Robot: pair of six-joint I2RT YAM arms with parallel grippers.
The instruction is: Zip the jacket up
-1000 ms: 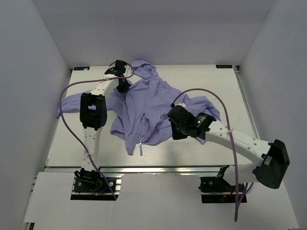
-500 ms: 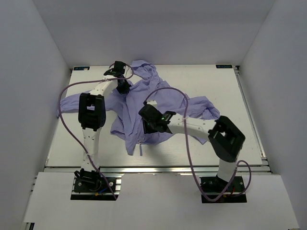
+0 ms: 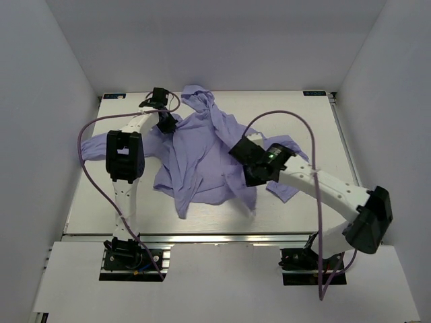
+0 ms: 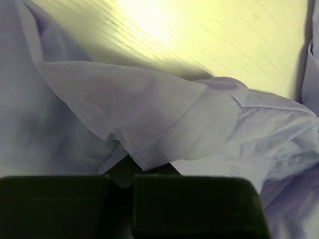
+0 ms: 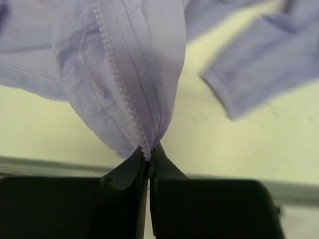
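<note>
The lavender jacket (image 3: 199, 151) lies crumpled and open on the white table, hood at the far edge and one sleeve out to the left. My left gripper (image 3: 166, 125) is shut on a fold of the jacket (image 4: 149, 112) near its collar at the upper left. My right gripper (image 3: 248, 176) is shut on the jacket's front edge, and the row of zipper teeth (image 5: 122, 84) runs down between its closed fingertips (image 5: 172, 172). That edge is lifted above the table. The zipper slider is not visible.
The table's near metal rail (image 3: 222, 237) runs just below the jacket. A purple cable (image 3: 91, 145) loops from the left arm and another (image 3: 306, 134) arcs over the right arm. White walls enclose the table on three sides.
My right gripper swung left over the jacket's hem, then back right, pulling the front edge rightward and up. The lower jacket shifted with it. The left gripper stayed near the collar.
</note>
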